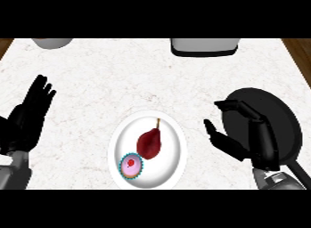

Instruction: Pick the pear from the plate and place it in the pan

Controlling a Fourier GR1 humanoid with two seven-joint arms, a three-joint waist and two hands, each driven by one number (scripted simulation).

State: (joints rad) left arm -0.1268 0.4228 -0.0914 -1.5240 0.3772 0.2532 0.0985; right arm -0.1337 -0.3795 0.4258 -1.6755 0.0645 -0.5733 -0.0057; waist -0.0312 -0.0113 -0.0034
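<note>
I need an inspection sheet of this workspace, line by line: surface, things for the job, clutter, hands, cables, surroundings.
Surface: white speckled counter, wood strips at both side edges.
Job's things: dark red pear lies on the white plate, stem pointing away from the robot; black pan to the plate's right, partly behind the right hand.
Clutter: small pink cupcake on the same plate, touching the pear's near end.
Hands: left hand open, resting at the left; right hand open, over the pan, holding nothing.
Cables: nothing seen.
Surroundings: white bowl-like item and grey-white appliance at the far edge, both cut off.
</note>
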